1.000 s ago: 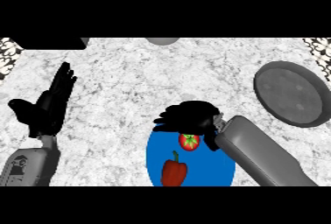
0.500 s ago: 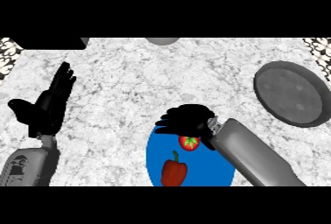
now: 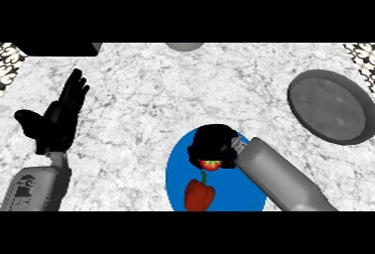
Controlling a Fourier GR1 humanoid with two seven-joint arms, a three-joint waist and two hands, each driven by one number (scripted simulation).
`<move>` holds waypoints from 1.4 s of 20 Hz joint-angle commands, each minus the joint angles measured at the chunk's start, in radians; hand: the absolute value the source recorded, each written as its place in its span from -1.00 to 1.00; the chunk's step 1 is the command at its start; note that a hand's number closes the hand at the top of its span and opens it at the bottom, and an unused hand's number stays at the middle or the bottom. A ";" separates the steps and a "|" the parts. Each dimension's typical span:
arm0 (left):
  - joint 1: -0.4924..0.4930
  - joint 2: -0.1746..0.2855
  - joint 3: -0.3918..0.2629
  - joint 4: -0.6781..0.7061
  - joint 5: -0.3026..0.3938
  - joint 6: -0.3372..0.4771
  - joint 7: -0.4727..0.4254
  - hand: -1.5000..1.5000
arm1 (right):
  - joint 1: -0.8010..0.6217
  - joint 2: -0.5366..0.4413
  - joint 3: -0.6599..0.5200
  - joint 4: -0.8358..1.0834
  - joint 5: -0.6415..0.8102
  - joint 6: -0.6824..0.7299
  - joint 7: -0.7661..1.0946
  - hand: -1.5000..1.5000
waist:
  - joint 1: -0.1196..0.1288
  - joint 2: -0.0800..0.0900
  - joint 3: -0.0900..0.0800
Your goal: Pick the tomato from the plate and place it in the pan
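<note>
A blue plate (image 3: pixel 178 168) lies at the lower middle of the counter. On it sits a red tomato (image 3: pixel 210 164) with a green stem, mostly covered by my right hand (image 3: pixel 213 144), whose fingers curl down over and round it. A red bell pepper (image 3: pixel 198 194) lies on the same plate just below the tomato. The dark grey round pan (image 3: pixel 327 105) rests at the right, well away from the plate. My left hand (image 3: pixel 55 121) rests open at the left with fingers up.
A grey round object (image 3: pixel 184 46) shows at the counter's far edge, and a dark block (image 3: pixel 55 48) at the far left. Patterned surfaces border both upper corners. Bare marble counter lies between the plate and the pan.
My right hand has come down and closed over the tomato, hiding more of it. The left hand and pepper have shifted slightly to the right; the pan has not moved.
</note>
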 commanded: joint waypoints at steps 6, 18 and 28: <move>0.014 0.001 0.024 0.028 0.011 -0.029 -0.027 0.00 | 0.095 0.059 -0.059 -0.005 0.043 0.036 0.102 1.00 | -0.011 0.001 -0.001; 0.082 0.008 0.062 -0.004 0.015 0.003 -0.031 0.00 | 0.361 0.182 -0.426 -0.380 0.001 -0.238 0.855 1.00 | -0.091 -0.031 -0.002; 0.049 0.018 0.034 -0.015 0.005 -0.029 -0.016 0.00 | 0.482 0.177 -0.423 -0.955 0.023 -0.212 1.141 1.00 | -0.030 -0.005 -0.001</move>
